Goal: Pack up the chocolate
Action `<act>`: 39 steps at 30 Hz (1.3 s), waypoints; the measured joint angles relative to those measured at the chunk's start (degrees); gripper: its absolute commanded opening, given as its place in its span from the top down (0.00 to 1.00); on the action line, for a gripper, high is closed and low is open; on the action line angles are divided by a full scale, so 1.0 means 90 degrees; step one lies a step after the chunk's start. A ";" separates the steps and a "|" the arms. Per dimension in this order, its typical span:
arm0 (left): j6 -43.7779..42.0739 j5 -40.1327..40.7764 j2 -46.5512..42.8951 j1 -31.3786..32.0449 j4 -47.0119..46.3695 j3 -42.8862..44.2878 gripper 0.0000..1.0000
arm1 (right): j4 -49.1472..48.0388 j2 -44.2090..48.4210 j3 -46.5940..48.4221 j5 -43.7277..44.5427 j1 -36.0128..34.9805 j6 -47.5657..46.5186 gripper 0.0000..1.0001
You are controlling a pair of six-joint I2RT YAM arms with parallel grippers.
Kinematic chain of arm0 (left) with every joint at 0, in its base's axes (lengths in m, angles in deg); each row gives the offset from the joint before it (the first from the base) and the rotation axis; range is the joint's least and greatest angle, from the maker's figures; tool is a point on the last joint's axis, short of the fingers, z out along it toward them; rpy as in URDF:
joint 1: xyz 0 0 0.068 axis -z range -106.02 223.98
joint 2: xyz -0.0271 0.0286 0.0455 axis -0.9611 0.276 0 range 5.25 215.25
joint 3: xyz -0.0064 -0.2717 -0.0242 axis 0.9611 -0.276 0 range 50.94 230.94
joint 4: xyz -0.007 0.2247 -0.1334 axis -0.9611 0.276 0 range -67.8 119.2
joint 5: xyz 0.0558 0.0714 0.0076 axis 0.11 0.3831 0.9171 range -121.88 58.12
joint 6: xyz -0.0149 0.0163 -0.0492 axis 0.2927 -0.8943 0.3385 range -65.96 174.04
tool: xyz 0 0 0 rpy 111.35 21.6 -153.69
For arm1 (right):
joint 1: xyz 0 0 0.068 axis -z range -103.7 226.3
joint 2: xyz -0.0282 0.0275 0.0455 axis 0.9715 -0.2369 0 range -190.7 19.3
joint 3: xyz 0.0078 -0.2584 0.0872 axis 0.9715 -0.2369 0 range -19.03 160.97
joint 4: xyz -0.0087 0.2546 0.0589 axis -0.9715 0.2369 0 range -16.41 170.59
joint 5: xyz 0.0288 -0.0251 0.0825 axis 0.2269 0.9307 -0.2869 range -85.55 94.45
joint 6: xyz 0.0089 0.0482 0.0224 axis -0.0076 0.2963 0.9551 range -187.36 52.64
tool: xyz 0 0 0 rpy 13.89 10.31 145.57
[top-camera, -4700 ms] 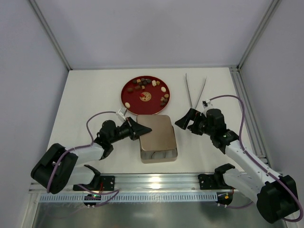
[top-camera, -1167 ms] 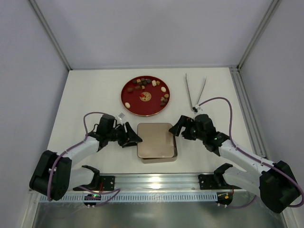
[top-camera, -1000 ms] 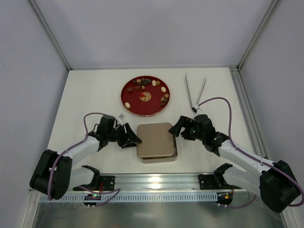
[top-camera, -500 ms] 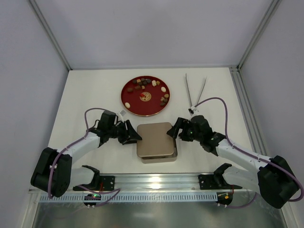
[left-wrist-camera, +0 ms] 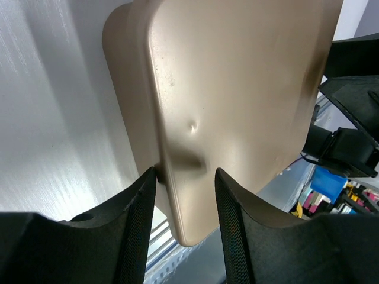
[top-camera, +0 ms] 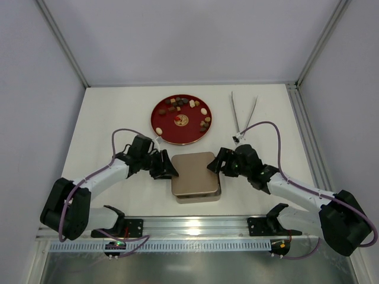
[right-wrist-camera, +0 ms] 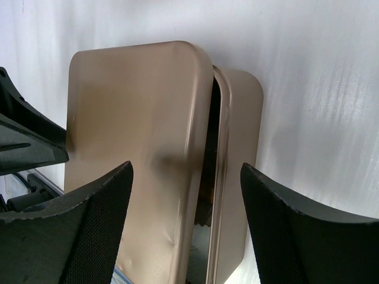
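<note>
the small dark brown, tan and cream chocolates (top-camera: pixel 177 108) are scattered on a glossy round red plate (top-camera: pixel 170 134) on the white table (top-camera: pixel 100 112), beyond the tin. a smooth gold metal lid (right-wrist-camera: pixel 136 118) with rounded corners, marked by a small dent, is set askew on the matching gold tin base (right-wrist-camera: pixel 241 142), and a dark slit is left between them. the lid's edge is straddled by the left gripper (left-wrist-camera: pixel 185 173); whether its jaws are clamped cannot be told. the jaws of the right gripper (right-wrist-camera: pixel 186 168) are spread wide about the tin.
</note>
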 measured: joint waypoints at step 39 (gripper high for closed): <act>-0.0702 0.0967 0.0257 0.1035 0.1722 0.1100 0.59 | -0.0090 -0.0005 -0.0134 0.0109 -0.0107 0.0034 0.45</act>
